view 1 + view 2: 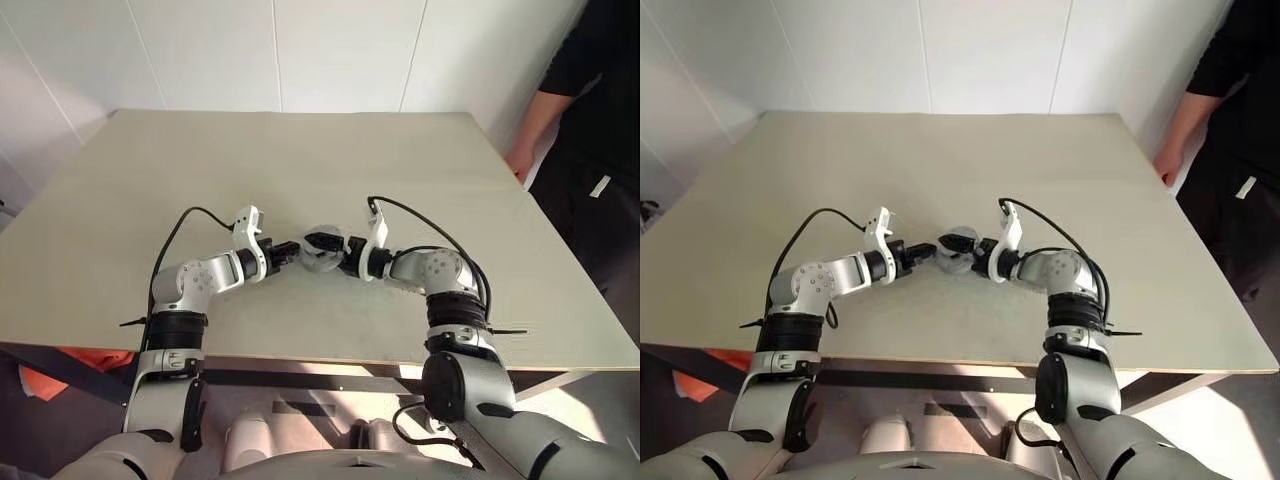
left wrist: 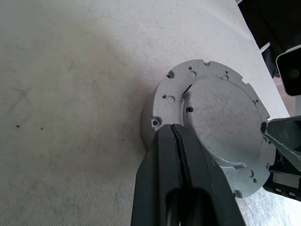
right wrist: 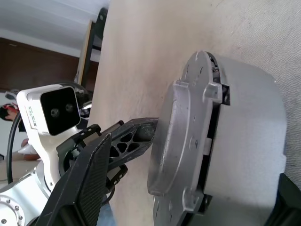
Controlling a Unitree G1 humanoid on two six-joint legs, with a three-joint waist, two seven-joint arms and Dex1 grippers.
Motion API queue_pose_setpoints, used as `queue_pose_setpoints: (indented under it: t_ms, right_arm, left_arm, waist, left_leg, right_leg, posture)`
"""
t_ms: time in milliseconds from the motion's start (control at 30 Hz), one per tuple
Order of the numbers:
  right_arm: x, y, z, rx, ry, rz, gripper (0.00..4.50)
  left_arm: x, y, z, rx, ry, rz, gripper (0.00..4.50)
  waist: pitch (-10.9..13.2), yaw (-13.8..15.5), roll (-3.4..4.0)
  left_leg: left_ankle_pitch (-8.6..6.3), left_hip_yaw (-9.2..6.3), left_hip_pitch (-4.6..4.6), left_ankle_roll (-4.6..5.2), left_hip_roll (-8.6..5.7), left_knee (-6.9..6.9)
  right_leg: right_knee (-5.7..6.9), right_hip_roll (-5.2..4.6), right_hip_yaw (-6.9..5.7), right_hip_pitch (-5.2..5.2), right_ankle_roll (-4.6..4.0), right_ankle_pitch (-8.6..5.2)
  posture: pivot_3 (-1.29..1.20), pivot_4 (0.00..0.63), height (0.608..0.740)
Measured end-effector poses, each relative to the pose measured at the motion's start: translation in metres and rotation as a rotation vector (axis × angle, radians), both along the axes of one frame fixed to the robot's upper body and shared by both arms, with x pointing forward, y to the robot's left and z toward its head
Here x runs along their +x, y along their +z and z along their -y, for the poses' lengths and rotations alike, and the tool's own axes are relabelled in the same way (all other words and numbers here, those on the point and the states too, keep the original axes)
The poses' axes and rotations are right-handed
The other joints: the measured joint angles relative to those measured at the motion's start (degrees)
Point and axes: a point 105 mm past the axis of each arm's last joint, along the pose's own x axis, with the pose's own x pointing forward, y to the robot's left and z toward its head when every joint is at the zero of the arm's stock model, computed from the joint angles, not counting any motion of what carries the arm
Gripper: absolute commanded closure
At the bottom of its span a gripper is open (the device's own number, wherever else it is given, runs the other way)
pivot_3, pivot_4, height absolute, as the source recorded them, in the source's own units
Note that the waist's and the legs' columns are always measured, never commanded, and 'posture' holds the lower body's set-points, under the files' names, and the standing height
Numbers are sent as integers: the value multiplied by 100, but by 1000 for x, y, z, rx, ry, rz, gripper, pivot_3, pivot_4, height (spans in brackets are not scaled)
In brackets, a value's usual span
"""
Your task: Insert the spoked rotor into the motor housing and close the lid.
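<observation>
— Beige table [image 1: 300,160], white wall behind, a person [image 1: 590,130] standing at its right edge. Where is the work?

— Near the front edge, between the two grippers. The motor housing [image 3: 249,141] sits on the table with the lid [image 2: 211,122] on top of it. In the right wrist view the lid looks tilted, with a dark gap along one side, so I judge it not fully seated.

— And the spoked rotor?

— I cannot make it out; if it is inside, the lid hides it.

— What is the left gripper [image 2: 176,136] doing?

— Its two black fingers are pressed together, nothing between them, and the tip rests against the lid's rim on the near-left side. My guess is that it acts as a stop or a pusher, steadying the stack from that side.

— The right gripper [image 1: 322,243]?

— Jaws spread wide, one finger on each side of the assembly, so the housing lies in the gap between them. I cannot tell whether the pads touch the metal yet. Straddling it that way would let it squeeze the housing or square up the lid.

— What remains?

— Probably pressing the lid down flat while the housing is kept from sliding.
</observation>
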Motion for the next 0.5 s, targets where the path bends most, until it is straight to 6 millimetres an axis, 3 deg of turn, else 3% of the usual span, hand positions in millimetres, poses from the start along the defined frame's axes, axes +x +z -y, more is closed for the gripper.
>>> queue_pose_setpoints:
  t_ms: [167,500]
  right_arm:
    - [1,-5,3,-15,-26,-16,2328]
    - [4,-1,3,-29,-22,9,2453]
  left_arm:
    - [-1,-1,-3,5,7,0,4500]
    - [1,-2,-9,-30,50,4,4500]
  waist:
    - [0,9,2]
    - [0,19,4]
  left_leg:
    - [2,-1,3,-3,-1,0]
    - [6,-2,-3,-9,-3,-1]
  right_leg:
    - [0,-1,0,0,4,-2]
    - [0,-3,-1,-3,8,-3]
  posture:
    - [0,0,740]
    - [0,0,740]
